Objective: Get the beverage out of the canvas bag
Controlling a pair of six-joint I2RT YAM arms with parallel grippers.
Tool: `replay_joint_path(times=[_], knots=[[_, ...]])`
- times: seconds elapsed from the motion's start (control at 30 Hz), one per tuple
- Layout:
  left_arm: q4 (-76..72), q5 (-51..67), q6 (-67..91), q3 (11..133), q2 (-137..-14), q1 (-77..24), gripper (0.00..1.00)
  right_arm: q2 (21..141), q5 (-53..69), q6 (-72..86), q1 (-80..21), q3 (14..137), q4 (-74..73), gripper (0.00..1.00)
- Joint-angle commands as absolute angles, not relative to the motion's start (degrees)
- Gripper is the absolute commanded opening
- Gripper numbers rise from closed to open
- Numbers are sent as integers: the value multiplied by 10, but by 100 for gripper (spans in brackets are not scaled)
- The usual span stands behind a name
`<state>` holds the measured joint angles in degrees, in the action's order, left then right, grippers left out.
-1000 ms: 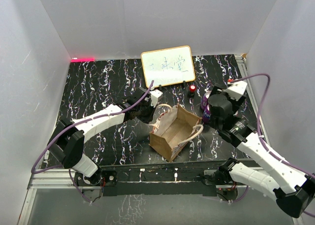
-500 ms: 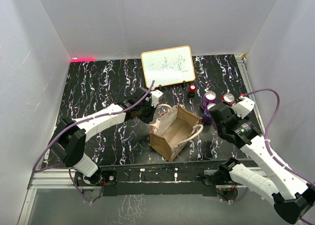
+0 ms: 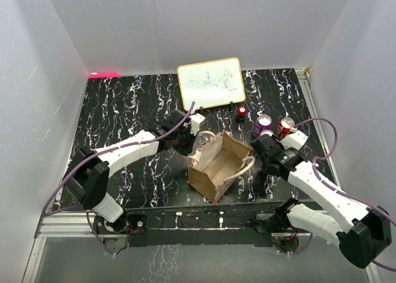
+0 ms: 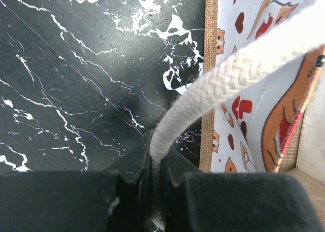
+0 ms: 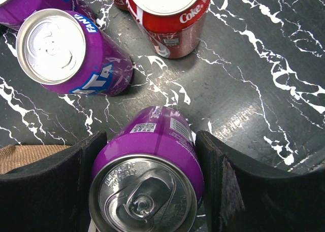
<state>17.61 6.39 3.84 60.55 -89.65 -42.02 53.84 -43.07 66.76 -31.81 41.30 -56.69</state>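
Note:
The canvas bag point(image 3: 218, 166) stands open at the table's middle, tan outside, with a printed white lining point(image 4: 238, 115). My left gripper point(image 3: 192, 140) is at the bag's far-left rim; in the left wrist view it point(image 4: 157, 191) is shut on the pale rope handle point(image 4: 228, 74). My right gripper point(image 3: 271, 152) is just right of the bag; in the right wrist view it point(image 5: 147, 186) has a finger against each side of an upright purple can point(image 5: 152, 161), low over the table. The bag's inside floor is in view, bare and tan.
A purple Fanta can point(image 5: 61, 49), a red Coke can point(image 5: 170, 13) and parts of two more cans stand just beyond the held one; two show from above point(image 3: 262, 126). A white framed board point(image 3: 210, 82) leans at the back, a small red object point(image 3: 241, 111) before it.

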Motion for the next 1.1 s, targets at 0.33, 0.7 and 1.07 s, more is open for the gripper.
replay_joint_path(times=[0.33, 0.7, 1.07], knots=[[187, 59, 35, 621, -883, -423, 2, 572, -459, 685, -311, 377, -451, 12], [188, 58, 34, 621, -882, -423, 2, 576, -439, 658, -285, 370, -437, 13], [189, 57, 34, 621, -879, -423, 2, 576, -414, 621, -260, 361, -410, 27]])
